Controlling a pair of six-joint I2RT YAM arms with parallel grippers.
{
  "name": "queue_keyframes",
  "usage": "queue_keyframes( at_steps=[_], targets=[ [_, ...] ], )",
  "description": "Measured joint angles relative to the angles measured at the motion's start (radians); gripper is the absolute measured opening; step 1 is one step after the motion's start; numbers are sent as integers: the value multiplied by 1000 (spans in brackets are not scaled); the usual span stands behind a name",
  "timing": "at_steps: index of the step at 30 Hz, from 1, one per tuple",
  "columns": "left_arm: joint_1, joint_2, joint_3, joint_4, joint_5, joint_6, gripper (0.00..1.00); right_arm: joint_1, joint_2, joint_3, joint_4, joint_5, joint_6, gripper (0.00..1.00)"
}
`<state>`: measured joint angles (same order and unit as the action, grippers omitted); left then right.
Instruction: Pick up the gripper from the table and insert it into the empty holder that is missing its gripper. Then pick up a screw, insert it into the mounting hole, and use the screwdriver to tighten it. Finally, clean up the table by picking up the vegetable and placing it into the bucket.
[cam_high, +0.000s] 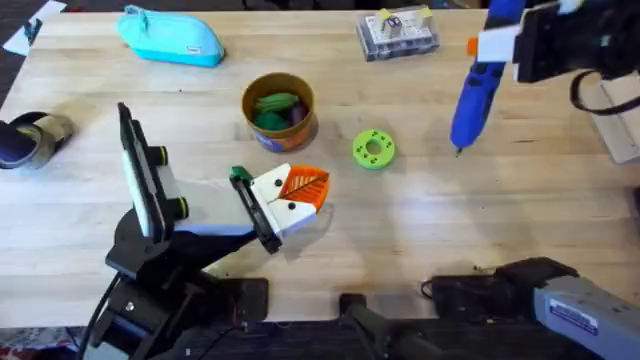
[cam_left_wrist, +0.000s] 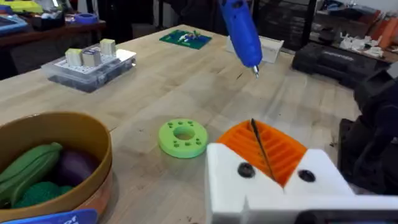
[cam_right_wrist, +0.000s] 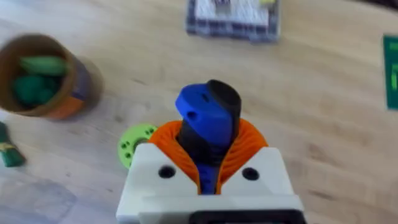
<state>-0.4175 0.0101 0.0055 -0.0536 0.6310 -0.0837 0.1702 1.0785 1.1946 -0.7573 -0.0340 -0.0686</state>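
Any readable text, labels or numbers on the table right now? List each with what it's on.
None can be read.
Clear parts box: yellow and white labels inside, too blurred.
Right arm base: grey sticker with dark print, too small.
Bucket: blue patch with white marks low on its wall, illegible.
Screwdriver: no marking visible.

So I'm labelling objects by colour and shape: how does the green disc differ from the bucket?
The green disc is flat, bright green and pierced with holes; the bucket is a taller, round, yellow-tan cup. The disc carries nothing, while the bucket holds toy vegetables. The disc lies nearer the raised screwdriver, with the bucket on its far side. Both are round and rest on the wooden table.
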Motion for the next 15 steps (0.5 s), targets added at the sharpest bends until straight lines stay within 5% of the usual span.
queue_keyframes(
  at_steps=[10,15],
  targets=[
    [0,0,0,0,0,0,18,80,-164,-9,96,-50,65,94],
    [0,0,0,0,0,0,18,141,-246,-119,230,-54,105,88]
  ],
)
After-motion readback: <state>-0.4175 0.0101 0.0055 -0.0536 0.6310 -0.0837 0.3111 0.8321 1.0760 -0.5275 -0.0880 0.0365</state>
